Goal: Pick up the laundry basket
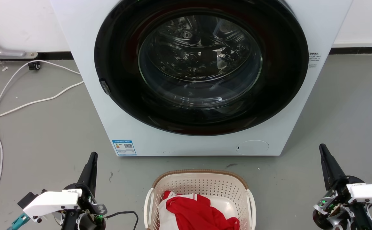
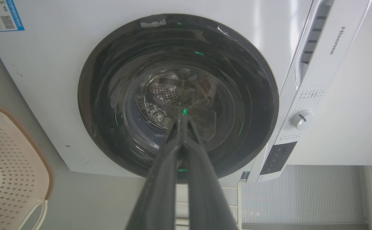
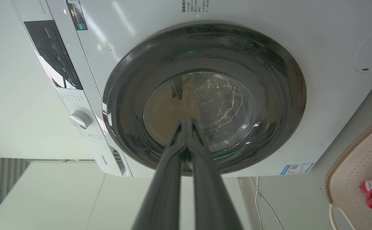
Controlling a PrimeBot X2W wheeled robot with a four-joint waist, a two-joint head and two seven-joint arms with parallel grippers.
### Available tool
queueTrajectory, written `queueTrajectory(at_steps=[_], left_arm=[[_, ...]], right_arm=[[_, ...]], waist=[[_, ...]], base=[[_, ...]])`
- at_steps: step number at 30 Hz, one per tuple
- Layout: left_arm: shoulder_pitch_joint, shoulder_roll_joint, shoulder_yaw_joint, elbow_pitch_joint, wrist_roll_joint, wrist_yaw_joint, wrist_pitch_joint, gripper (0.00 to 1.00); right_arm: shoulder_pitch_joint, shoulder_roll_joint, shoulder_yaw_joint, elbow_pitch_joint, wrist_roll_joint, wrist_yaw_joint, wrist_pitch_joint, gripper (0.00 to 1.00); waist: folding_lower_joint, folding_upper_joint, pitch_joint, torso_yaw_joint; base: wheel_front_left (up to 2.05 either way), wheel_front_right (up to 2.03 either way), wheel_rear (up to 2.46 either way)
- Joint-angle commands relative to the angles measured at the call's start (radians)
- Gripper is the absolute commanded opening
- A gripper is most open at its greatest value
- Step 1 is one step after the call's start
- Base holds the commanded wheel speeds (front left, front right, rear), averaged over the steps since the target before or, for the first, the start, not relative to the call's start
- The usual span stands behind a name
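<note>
Head view: cream-white perforated plastic laundry basket with brown woven-look rim [image 1: 201, 183] sits on grey floor at bottom centre, before a white front-loading washing machine [image 1: 179, 145], with red-and-white cloth [image 1: 201, 210] inside. Left gripper [image 1: 93, 156] and right gripper [image 1: 322, 148] flank it, well apart from it.

Left wrist view: fingers pressed together, empty, aimed at the machine door; basket at left edge.

Right wrist view: same, fingers together, basket at right edge.

Step looks like pre-approach. Next move likely calls for spreading the fingers and lowering each gripper toward a white side handle.
</note>
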Motion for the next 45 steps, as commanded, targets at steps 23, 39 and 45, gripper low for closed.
queueTrajectory(at_steps=[23,39,45], left_arm=[[-0.009,-0.003,0.006,0.001,0.007,-0.002,0.003,0.0],[-0.01,-0.003,0.007,0.002,0.008,-0.002,0.004,0.0],[-0.01,-0.004,0.007,0.002,0.008,-0.002,0.005,0.0]], right_arm=[[-0.012,0.006,-0.005,0.001,-0.004,0.0,0.006,0.0],[-0.012,0.007,-0.006,0.001,-0.006,0.0,0.006,0.0],[-0.012,0.007,-0.007,0.001,-0.006,0.0,0.007,0.0]], waist=[[0.0,0.0,0.0,0.0],[0.0,0.0,0.0,0.0],[0.0,0.0,0.0,0.0]], base=[[0.0,0.0,0.0],[0.0,0.0,0.0],[0.0,0.0,0.0]])
